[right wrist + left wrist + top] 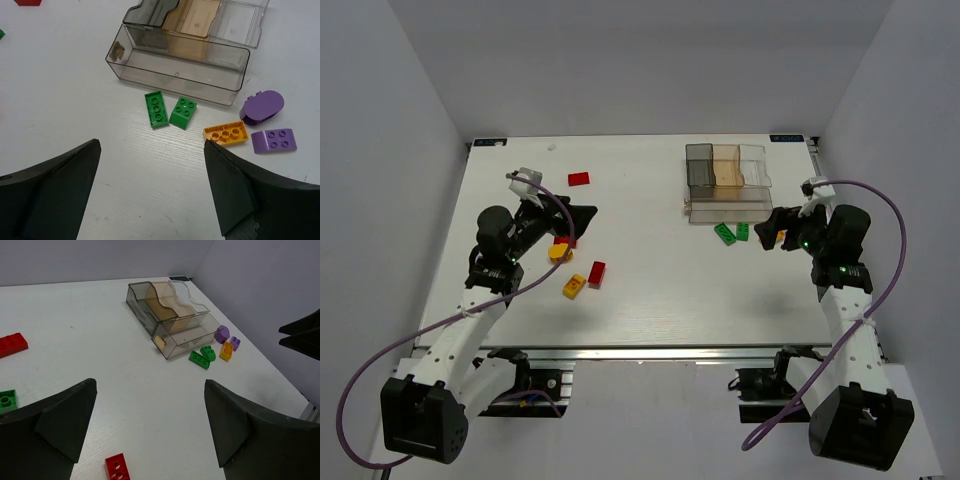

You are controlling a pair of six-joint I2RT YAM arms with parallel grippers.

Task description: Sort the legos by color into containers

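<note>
Your right gripper point(151, 150) is hanging wide open and empty; the green legos point(156, 109) are lying just ahead of it, the flat one's long axis pointing on toward the containers point(177, 76) just behind. Your left gripper point(150, 390), likewise open and empty, is sitting well apart across the white worktop point(60, 100), plain walls point(620, 60) enclosing everything.

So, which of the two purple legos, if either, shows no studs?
Neither; the rounded purple lego, beside the tray, shows studs at its edge; the other purple lego shows four studs.
</note>
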